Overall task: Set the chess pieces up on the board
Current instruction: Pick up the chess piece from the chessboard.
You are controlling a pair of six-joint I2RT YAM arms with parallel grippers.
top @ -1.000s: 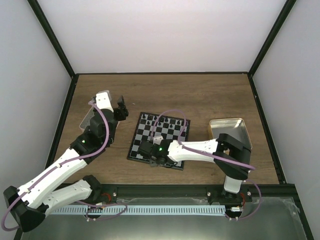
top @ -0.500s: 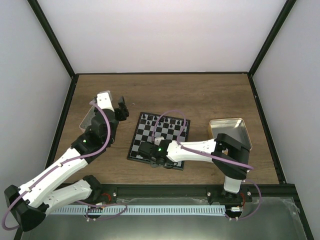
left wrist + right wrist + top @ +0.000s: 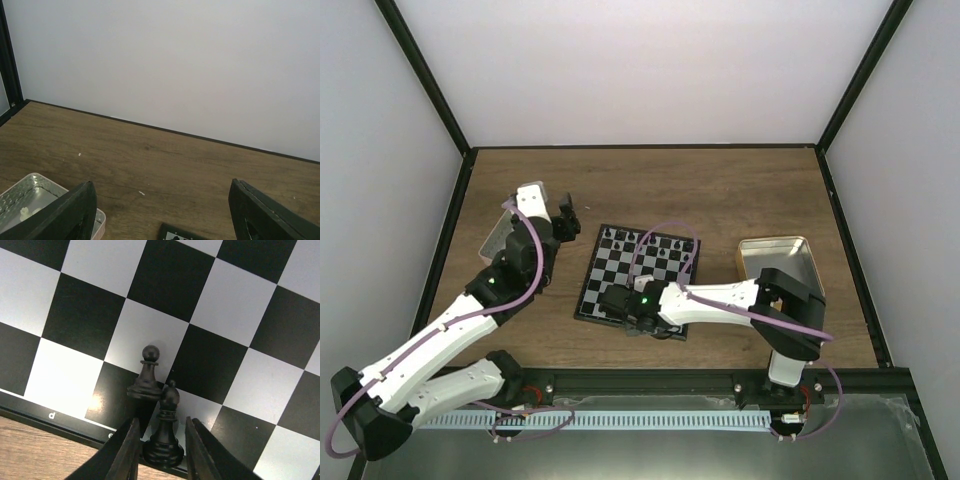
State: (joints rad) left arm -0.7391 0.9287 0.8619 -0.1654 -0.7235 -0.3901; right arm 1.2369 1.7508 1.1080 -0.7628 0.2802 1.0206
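Right wrist view: right gripper (image 3: 162,421) fingers closely flank the base of an upright black bishop (image 3: 164,440); whether they pinch it cannot be told. The bishop stands at the board's (image 3: 240,305) near edge, with a pawn (image 3: 147,375) just beyond it. The left gripper (image 3: 162,185), spread, hovers off the far left corner.
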